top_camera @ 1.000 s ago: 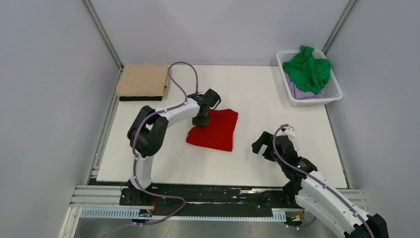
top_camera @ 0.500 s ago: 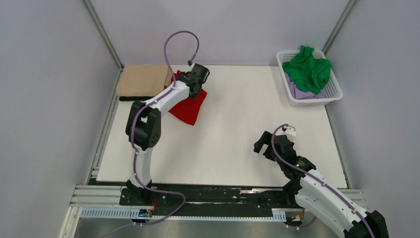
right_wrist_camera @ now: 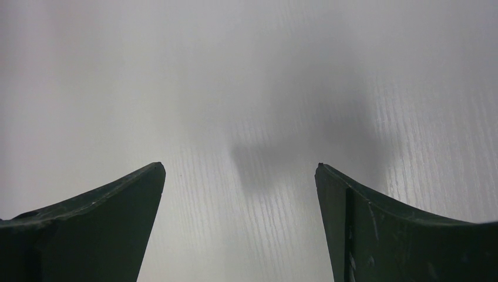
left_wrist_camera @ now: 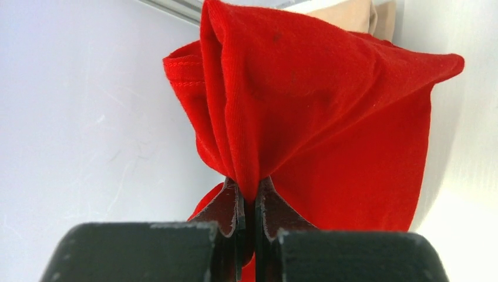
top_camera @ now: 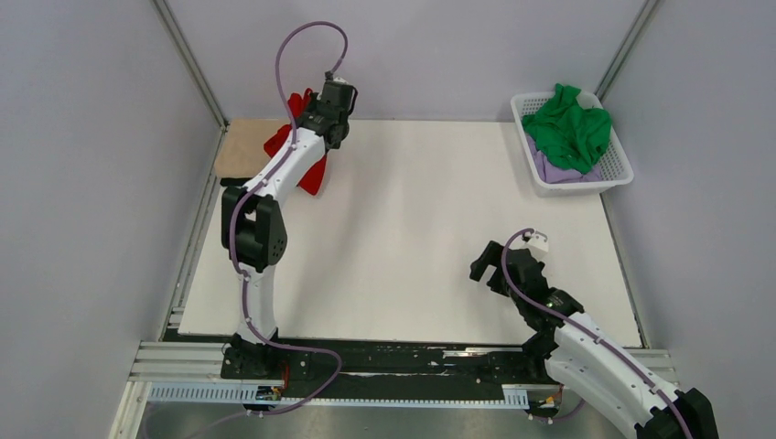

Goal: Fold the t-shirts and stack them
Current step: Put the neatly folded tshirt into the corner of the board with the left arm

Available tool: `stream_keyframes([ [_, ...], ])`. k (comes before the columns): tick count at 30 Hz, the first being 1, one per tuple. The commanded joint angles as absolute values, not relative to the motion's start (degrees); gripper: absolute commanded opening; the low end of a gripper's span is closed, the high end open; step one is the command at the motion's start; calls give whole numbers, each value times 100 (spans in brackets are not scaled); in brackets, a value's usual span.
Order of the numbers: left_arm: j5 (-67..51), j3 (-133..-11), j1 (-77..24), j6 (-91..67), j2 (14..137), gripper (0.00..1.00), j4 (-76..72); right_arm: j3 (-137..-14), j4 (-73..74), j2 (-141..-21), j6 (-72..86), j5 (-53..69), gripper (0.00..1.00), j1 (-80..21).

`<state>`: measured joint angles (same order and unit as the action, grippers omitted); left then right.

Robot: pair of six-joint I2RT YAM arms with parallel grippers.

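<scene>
Items before you, by clock position on the white surface point(top_camera: 439, 229) in the top view:

1. Left fingers point(left_wrist_camera: 236, 204), 11 o'clock, at the far left corner. They are pinched nearly together, with a bunched fold of the red t-shirt point(left_wrist_camera: 329, 135) clamped between them.
2. Red t-shirt, 11 o'clock. You hold it off the surface. It hangs in loose folds from the fingers, beside and partly in front of the tan t-shirt point(top_camera: 236, 154). You cannot tell whether its lower edge touches the tan one.
3. Tan t-shirt, 10 to 11 o'clock. It lies folded flat against the left edge of the surface, and its right part is hidden behind the arm and the red cloth.
4. White lattice basket point(top_camera: 586, 186), 1 to 2 o'clock, at the far right corner.
5. Green t-shirt point(top_camera: 569, 128), inside the basket. It is crumpled and heaped above the rim.
6. Lilac t-shirt point(top_camera: 549, 171), inside the basket. It lies under the green one, and only a strip shows at the near side.
7. Right fingers point(right_wrist_camera: 111, 205), 5 o'clock. They are spread wide with nothing between them, pointed down at bare surface, well apart from every shirt.
</scene>
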<state>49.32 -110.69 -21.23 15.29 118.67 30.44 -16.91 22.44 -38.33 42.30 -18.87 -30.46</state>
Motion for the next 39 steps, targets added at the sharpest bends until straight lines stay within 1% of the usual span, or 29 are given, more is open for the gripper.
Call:
stream_keyframes([
  [1,4941,-11657,-2079,1940,11389,0,2862,-1828,2033,-3745,4228,-1996,100,-3037],
  [6,4890,-11908,-2007,1909,11274,0,2912,-1815,2032,-3730,4228,-2017,100,-3033],
  [10,4847,-11748,-1880,1887,11158,0,2602,-1792,2036,-3768,4267,-2058,100,-3032],
  [14,4678,-11597,-1657,1749,11225,0,2602,-1792,2033,-3865,4293,-2135,100,-3037],
  [19,4031,-11445,-1167,1534,11559,0,2548,-1823,2034,-3995,4329,-2198,100,-3033],
  [26,3271,-12102,-505,1005,12572,0,2741,-1883,2031,-4074,4346,-2336,100,-3023],
  [31,3342,-12675,-220,940,13202,0,2831,-1907,2055,-4037,4358,-2457,100,-3023],
  [34,3612,-12876,-107,802,13470,0,2800,-1929,2060,-4032,4368,-2514,100,-3015],
  [37,3835,-12912,-33,642,13608,6,2673,-1962,2076,-4044,4362,-2528,100,-3007],
  [39,3872,-12946,-19,502,13674,7,2660,-2003,2082,-4059,4338,-2557,100,-3006],
])
